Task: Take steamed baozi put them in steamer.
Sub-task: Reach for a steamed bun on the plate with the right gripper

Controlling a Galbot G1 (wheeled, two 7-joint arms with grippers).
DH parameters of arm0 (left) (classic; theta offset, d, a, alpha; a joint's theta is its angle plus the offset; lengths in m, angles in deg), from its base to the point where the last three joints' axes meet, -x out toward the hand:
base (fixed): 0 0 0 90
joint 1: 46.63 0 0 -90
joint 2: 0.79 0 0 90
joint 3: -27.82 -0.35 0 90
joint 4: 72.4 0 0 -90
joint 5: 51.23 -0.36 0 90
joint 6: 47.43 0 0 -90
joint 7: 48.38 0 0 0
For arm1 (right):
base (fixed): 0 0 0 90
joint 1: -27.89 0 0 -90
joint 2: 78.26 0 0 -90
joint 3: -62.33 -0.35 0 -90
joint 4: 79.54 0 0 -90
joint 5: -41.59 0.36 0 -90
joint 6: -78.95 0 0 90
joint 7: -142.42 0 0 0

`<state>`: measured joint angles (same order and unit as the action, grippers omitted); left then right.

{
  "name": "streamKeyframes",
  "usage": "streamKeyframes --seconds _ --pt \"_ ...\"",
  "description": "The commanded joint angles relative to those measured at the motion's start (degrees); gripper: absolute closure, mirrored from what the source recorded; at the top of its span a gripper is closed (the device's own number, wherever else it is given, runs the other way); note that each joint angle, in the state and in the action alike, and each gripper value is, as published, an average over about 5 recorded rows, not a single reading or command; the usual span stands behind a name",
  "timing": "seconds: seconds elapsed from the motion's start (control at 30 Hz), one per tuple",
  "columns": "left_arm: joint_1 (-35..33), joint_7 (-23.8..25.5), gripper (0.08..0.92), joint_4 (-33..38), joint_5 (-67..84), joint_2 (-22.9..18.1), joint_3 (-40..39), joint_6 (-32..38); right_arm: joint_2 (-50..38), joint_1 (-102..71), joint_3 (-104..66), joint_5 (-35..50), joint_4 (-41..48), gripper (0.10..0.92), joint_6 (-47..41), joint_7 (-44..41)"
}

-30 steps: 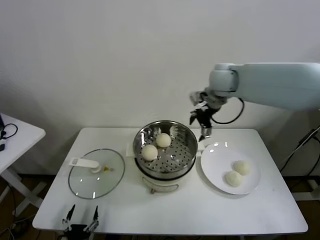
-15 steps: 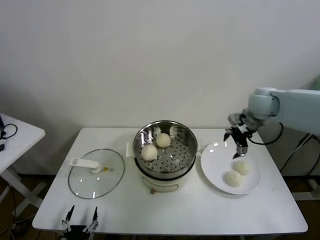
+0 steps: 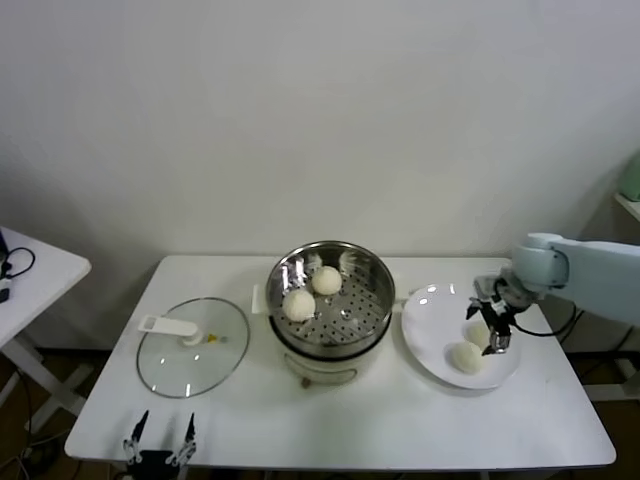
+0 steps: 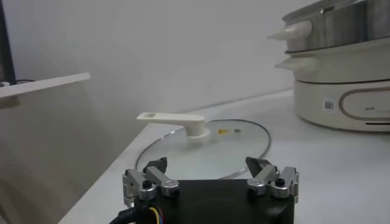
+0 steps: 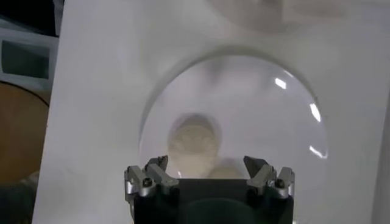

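- Two steamed baozi (image 3: 299,303) sit on the perforated tray inside the steamer (image 3: 372,262), close together toward the robot's left and the far side of the pot; by the look of things this half of the job is done
- Two more buns (image 3: 465,356) lie on the white plate (image 3: 425,310), to the right of the steamer; one is partly hidden behind the gripper in the head view, and these two are what is left to move
- The right gripper (image 3: 492,327) hangs low over the plate, right at the farther bun, its fingers spread wide and holding nothing
- In the right wrist view one bun (image 5: 193,137) shows in full beyond the fingertips and a second (image 5: 226,170) peeks out at the gripper body's edge, between the two fingers; I cannot tell whether the pads touch it yet
- My reading is that the arm is lining up for the third pick, so the task stands about halfway
- The left gripper (image 4: 210,178) rests low by the table's near edge, fingers apart, empty, well away from the work
- The glass lid (image 3: 192,346) lies flat on the table (image 3: 400,430) to the left of the steamer, so the pot's mouth is open for the remaining buns
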<state>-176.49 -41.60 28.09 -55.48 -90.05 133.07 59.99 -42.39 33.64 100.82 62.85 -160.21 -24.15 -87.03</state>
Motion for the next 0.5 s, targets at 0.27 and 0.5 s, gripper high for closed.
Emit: streamKeyframes --seconds 0.27,0.5 --pt "-0.1 -0.1 0.177 -0.2 -0.1 0.0 0.0 0.1 -1.4 -13.8 -11.1 -4.2 2.8 0.203 -0.7 1.8" --pt "-0.1 -0.1 0.177 -0.3 -0.1 -0.1 -0.1 0.1 -0.8 -15.8 -13.0 -4.8 4.0 0.203 -0.7 2.4"
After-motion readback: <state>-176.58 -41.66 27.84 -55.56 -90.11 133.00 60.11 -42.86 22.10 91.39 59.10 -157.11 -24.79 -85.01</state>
